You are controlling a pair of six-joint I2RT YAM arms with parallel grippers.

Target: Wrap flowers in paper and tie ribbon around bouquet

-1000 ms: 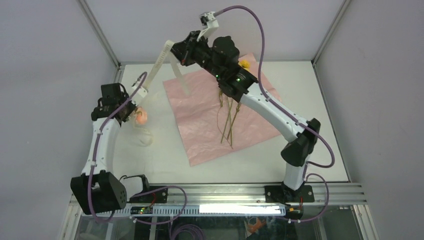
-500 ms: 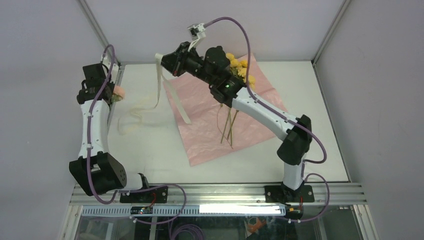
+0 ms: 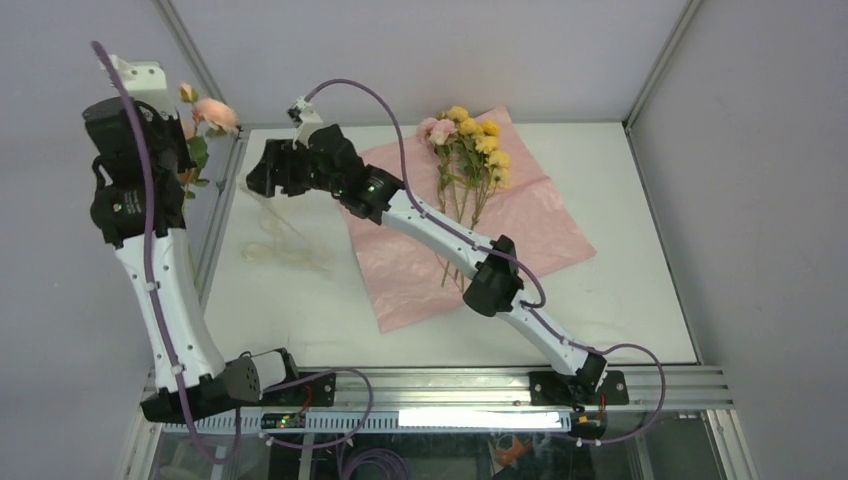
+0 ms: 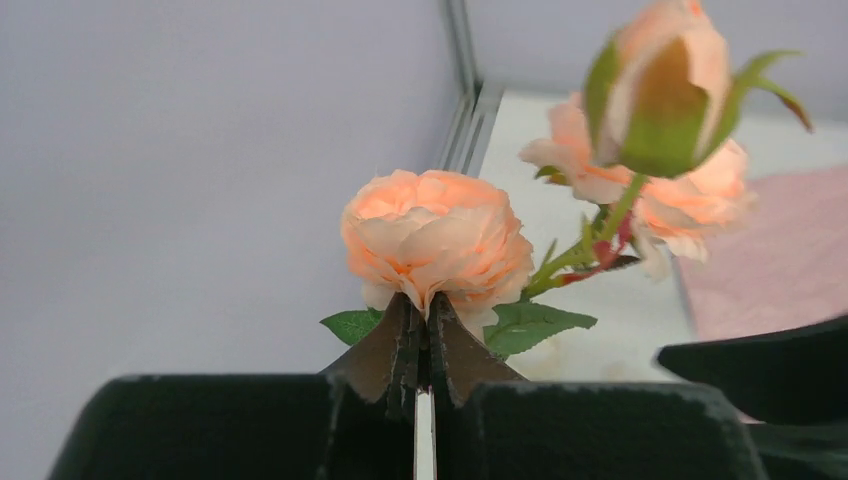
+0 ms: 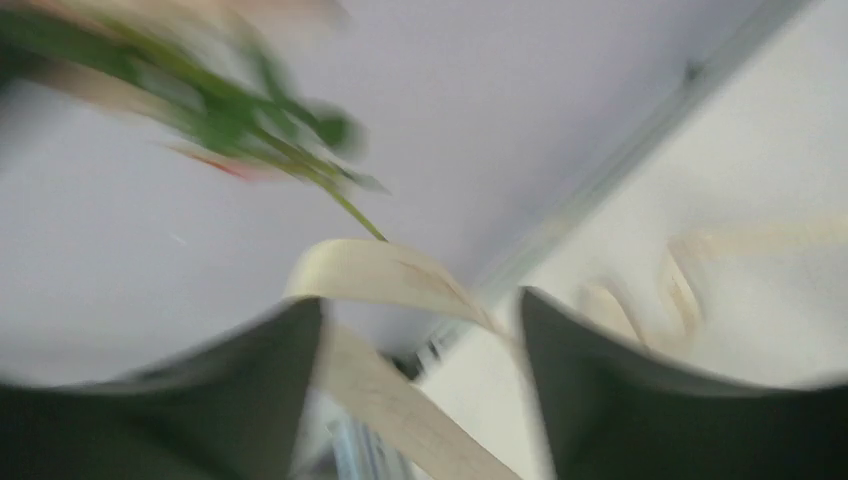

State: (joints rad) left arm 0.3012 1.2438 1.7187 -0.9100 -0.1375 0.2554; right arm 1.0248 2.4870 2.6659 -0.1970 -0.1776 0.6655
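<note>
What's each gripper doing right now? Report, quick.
Left gripper: shut on the peach flowers, raised off the table.
Right gripper: open, with the ribbon running loose through the gap.

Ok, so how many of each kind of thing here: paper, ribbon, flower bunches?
Paper: 1
Ribbon: 1
Flower bunches: 2 (bunch on the paper, peach sprig in the left gripper)
Total: 4
</note>
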